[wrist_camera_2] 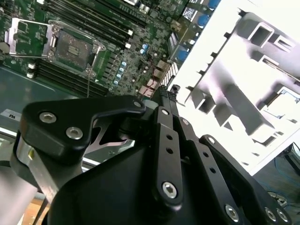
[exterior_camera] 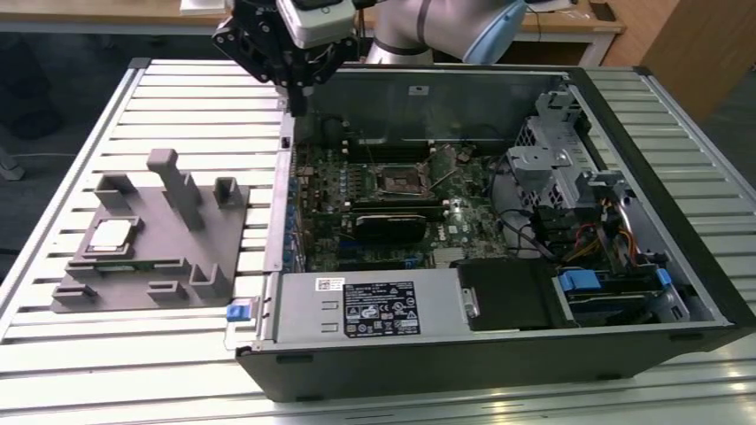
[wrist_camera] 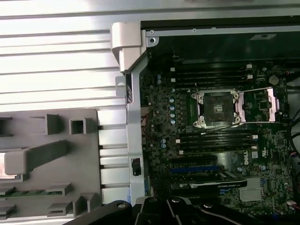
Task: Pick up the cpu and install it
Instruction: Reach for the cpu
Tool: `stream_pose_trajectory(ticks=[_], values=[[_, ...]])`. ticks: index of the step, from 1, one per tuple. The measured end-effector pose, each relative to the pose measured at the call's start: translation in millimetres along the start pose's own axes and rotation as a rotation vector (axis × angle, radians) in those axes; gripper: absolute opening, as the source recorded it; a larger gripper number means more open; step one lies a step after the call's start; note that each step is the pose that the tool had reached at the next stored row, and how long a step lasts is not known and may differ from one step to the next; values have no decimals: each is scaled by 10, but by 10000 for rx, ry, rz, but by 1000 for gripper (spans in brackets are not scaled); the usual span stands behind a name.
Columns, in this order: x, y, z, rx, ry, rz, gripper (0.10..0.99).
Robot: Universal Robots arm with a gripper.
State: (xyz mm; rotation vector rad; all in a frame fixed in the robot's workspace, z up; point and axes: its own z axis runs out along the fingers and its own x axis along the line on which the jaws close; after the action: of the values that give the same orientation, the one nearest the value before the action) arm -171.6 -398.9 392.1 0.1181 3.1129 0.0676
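One cpu (exterior_camera: 110,235) was seen resting in the grey tray (exterior_camera: 177,266) near the table's (exterior_camera: 189,115) edge at the exterior view's left, well apart from the jaws, which were held pressed together, empty, above the open computer case's (exterior_camera: 497,363) corner.

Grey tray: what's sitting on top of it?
The cpu lies flat in a pocket of the tray, with a green memory stick in a slot beside it. Whatever is under the cpu is covered.
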Motion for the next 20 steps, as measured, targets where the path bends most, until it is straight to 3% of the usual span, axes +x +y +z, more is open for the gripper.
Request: stream_pose_trajectory(ticks=[20], values=[[183, -14, 11, 1, 13, 1, 106]])
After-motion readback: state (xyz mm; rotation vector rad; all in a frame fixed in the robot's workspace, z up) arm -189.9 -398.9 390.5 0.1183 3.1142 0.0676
